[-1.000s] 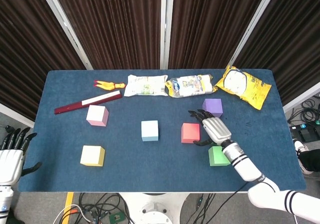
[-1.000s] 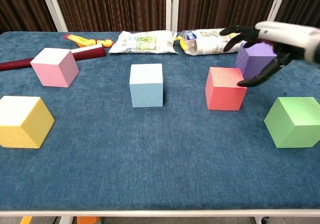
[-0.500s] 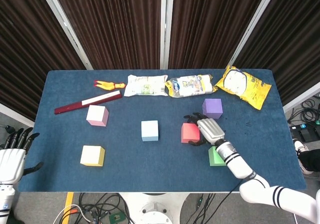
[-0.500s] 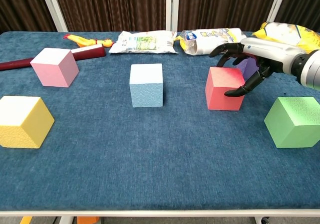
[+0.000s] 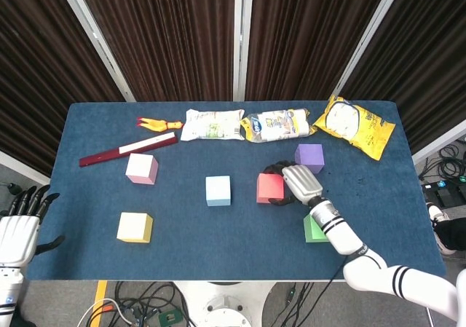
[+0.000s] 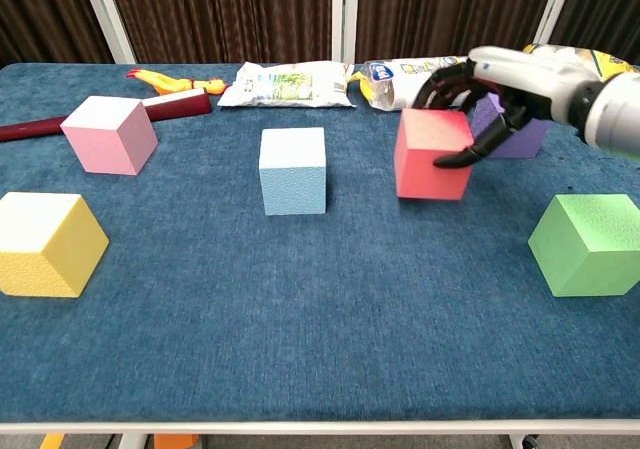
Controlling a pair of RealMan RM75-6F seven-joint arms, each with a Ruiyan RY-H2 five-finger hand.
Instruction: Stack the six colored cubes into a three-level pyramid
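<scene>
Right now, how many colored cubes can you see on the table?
6. Pink cube back left, yellow cube front left, light blue cube in the middle, red cube held by the right hand, purple cube behind it, green cube front right. None looks hidden.

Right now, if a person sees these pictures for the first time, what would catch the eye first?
Probably the right hand gripping the red cube near the table's middle, beside the light blue cube. Next, the other bright cubes: pink and yellow to the left, green and purple to the right.
</scene>
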